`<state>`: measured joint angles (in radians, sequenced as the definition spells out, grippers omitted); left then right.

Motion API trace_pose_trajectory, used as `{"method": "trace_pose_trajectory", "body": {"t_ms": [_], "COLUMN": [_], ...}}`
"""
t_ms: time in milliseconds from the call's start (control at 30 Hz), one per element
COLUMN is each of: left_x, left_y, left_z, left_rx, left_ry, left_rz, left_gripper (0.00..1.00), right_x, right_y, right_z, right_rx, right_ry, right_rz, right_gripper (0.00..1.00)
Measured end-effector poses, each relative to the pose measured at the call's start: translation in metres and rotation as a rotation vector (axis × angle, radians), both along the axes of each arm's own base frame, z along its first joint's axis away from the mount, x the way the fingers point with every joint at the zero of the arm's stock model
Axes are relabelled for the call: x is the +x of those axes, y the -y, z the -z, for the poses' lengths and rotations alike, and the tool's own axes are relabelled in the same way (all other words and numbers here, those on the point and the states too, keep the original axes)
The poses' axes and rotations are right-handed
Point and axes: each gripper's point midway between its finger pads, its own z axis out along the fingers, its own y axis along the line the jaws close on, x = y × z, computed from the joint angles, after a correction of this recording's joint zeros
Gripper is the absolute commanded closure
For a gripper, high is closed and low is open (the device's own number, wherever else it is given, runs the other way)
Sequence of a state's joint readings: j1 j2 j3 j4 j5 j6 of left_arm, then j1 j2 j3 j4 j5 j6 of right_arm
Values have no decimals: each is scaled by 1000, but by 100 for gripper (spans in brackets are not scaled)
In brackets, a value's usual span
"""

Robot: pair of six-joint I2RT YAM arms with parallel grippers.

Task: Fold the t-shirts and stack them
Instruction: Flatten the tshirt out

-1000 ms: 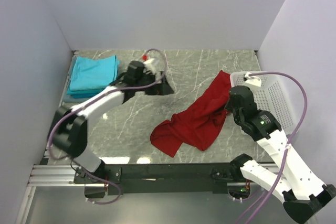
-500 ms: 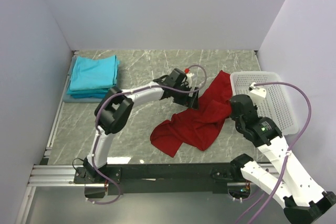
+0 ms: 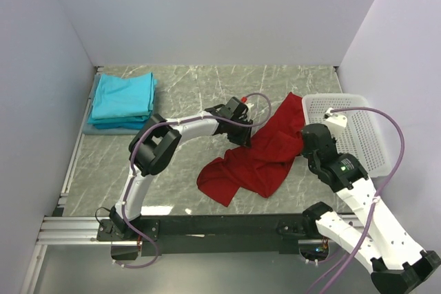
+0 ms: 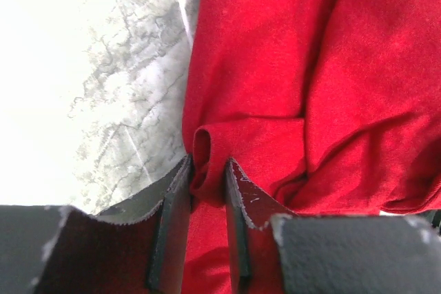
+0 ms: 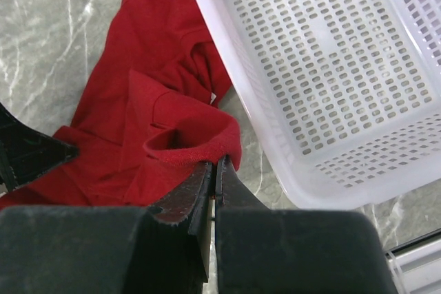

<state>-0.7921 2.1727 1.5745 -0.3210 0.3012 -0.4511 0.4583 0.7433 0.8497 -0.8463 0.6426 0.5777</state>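
Bare desk [image 3: 207, 87] lies open at the far middle and near left, while the sprawled red t-shirt [image 3: 265, 153] and the left arm [image 3: 189, 124] stretched to it block the centre, the white basket [image 3: 362, 135] fills the right edge and the teal t-shirt stack [image 3: 124, 98] the far-left corner.

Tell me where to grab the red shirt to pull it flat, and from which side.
Best take the red shirt by the raised fold on its left edge, coming in from the bare table side: it stands proud, thin enough to pinch. The right tool holds the opposite hem.
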Motion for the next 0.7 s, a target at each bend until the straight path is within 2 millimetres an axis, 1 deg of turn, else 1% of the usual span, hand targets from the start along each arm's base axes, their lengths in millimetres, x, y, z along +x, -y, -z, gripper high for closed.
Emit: {"method": "trace_pose_trajectory", "body": {"t_ms": [67, 233, 300, 333, 400, 467, 500, 533, 700], "left_x": [2, 6, 9, 11, 13, 15, 16, 16, 15], "left_y": [-1, -4, -6, -7, -8, -8, -7, -7, -6], "left_z": [0, -1, -6, -10, -18, -29, -34, -37, -38], "left_rx": [5, 26, 33, 34, 29, 14, 6, 0, -8], "left_ry": [4, 24, 40, 49, 65, 79, 86, 89, 83], "left_rz": [-12, -42, -62, -71, -85, -94, -96, -98, -93], "left_gripper": [70, 65, 61, 56, 53, 53, 57, 57, 57], "right_x": [0, 2, 3, 4, 5, 5, 6, 6, 7], "right_y": [-1, -3, -3, -4, -4, -5, -5, -5, -6], "right_z": [3, 6, 5, 5, 5, 5, 5, 5, 5], "right_rx": [-4, -7, -8, -7, -7, -8, -8, -9, -9], "right_ry": [-11, -26, -24, -24, -23, -23, -22, -23, -23], "right_rz": [-5, -19, -21, -24, -29, -34, -35, -37, -46], "right_gripper": [100, 100, 100, 100, 100, 100, 100, 100, 100]}}
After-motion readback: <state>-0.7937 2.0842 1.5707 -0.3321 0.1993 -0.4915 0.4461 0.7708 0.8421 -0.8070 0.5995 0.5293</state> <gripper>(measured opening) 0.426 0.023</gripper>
